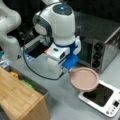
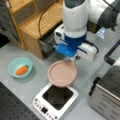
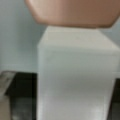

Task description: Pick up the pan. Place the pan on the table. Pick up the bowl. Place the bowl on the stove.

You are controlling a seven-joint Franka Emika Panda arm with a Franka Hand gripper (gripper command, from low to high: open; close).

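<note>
The round pinkish-brown pan [image 1: 84, 79] hangs in the air, just past the tip of the claw [image 1: 68, 70]. It sits above one edge of the small white square stove with the dark top [image 1: 101, 96], and its shadow falls on the dark part. In both front views the claw is closed on the pan's short handle at the rim [image 2: 70, 59]. In the wrist view the pan [image 3: 72, 12] fills the top, with the claw's wide white finger showing below it.

The round turquoise bowl [image 2: 20, 67] rests on the plain grey table [image 2: 30, 87], well off to a front view's left of the claw, with an orange carrot-like thing [image 2: 22, 70] inside.

A big silver toaster oven [image 1: 100, 47] stands just behind the pan. A light-brown wooden block [image 1: 20, 100] is near, on the other side of the claw. A black cable [image 1: 32, 67] loops beside the arm.

The white and blue arm [image 1: 58, 30] reaches down from above, with the claw at its bottom end.
</note>
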